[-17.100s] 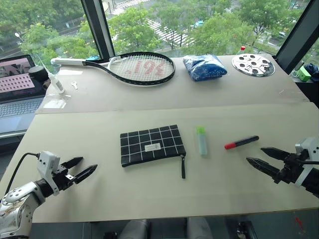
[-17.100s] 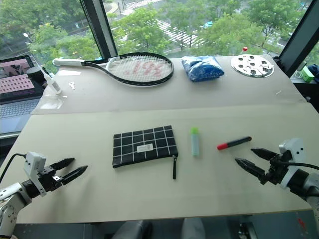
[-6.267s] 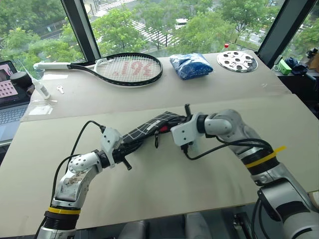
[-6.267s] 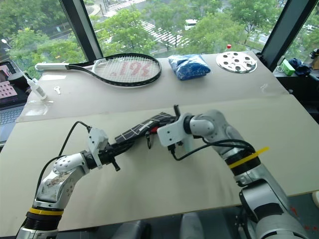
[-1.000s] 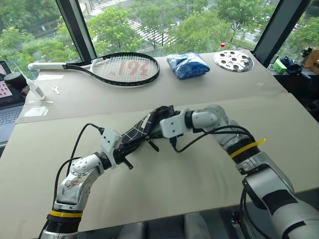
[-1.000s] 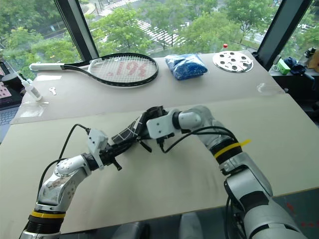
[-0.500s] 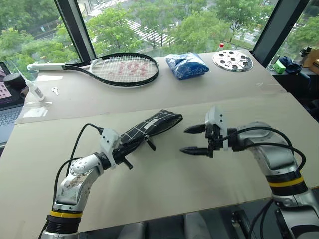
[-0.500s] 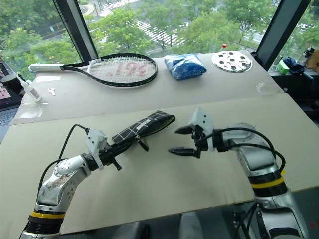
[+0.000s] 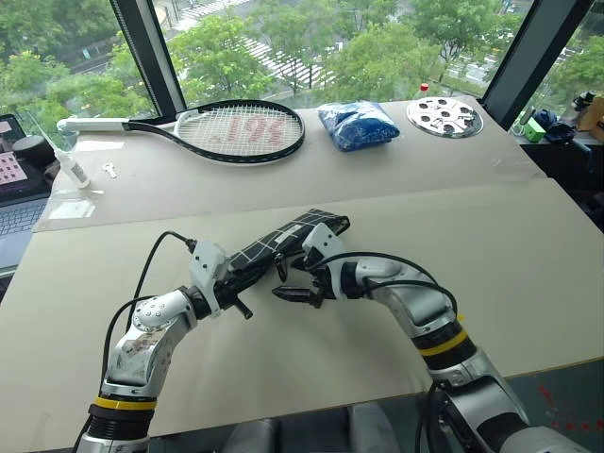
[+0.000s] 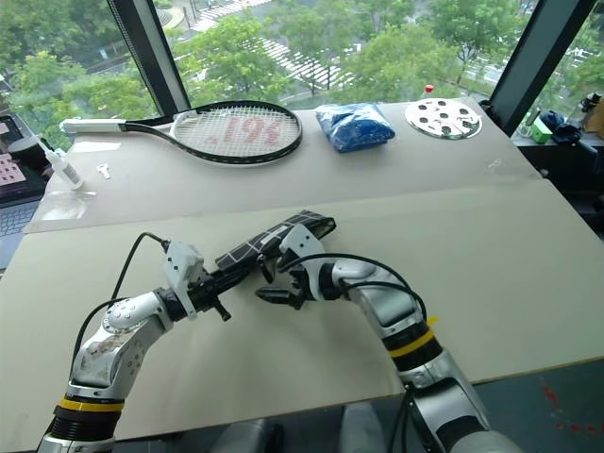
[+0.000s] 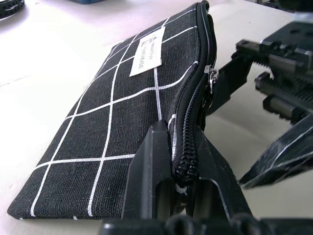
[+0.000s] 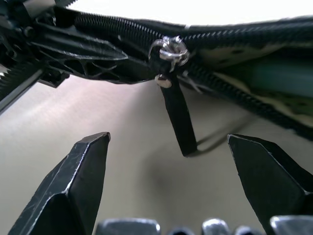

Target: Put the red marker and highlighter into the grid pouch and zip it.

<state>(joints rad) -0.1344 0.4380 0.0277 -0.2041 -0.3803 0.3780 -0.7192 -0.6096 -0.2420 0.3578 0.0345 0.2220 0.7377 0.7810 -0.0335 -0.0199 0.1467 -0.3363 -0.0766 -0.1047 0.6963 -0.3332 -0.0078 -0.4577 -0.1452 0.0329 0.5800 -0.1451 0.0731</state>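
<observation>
Right tool [image 12: 166, 142] back at the black fabric grid pouch with white lines [image 9: 283, 243] after pulling clear half a second ago; fingers spread wide, black zipper pull [image 12: 177, 120] hanging between them, not gripped. Left tool [image 11: 172, 161] clenched on the pouch end, holding it tilted off the beige counter [image 9: 528, 245]. Pale green shows inside the open mouth, so probably zipping next. Pouch label text unreadable; racket [image 9: 241, 131] strings read "196"

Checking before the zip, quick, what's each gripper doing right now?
Left gripper: shut on the grid pouch.
Right gripper: open, holding nothing, at the zipper pull.
</observation>
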